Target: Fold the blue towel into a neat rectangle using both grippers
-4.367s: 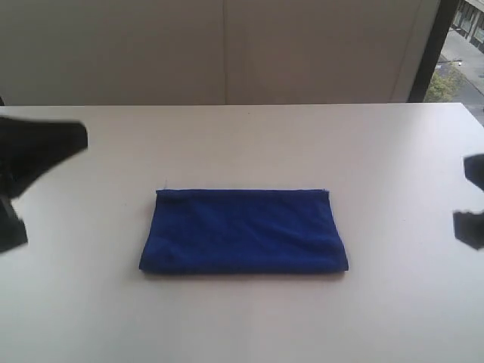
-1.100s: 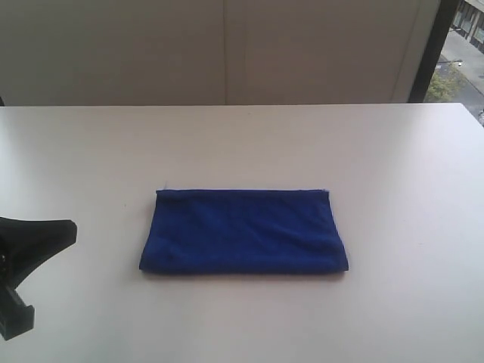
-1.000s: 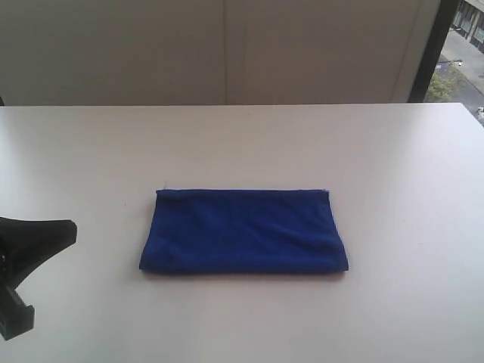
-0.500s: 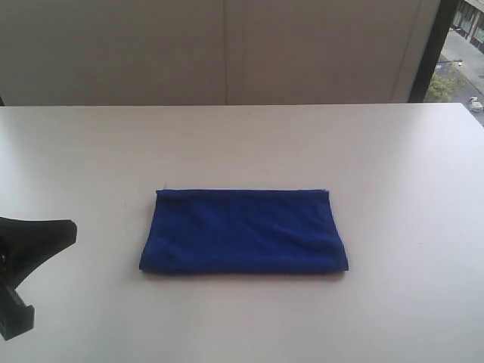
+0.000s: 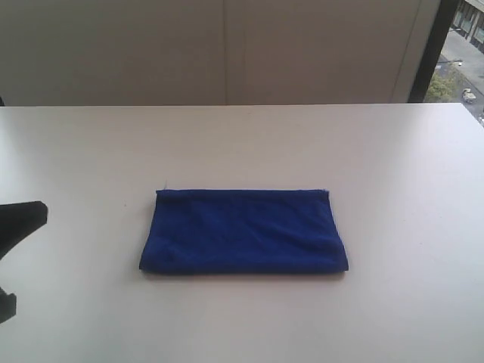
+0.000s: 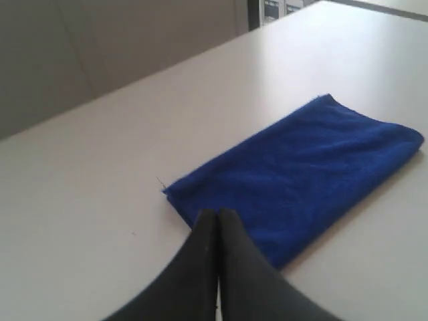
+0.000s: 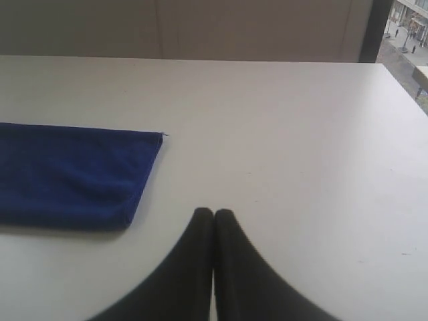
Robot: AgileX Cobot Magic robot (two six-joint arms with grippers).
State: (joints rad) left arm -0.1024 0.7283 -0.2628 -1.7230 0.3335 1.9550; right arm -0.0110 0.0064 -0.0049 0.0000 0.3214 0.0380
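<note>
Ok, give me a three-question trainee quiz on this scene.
1. True or false: the blue towel lies folded on the table, touched by neither gripper.
2. The left gripper is: A) wide open; B) shut and empty; C) shut on the towel.
3. Which gripper does the exterior view not show?
Key: 1 true; 2 B; 3 the right gripper.

The blue towel [image 5: 243, 231] lies flat, folded rectangular
</note>
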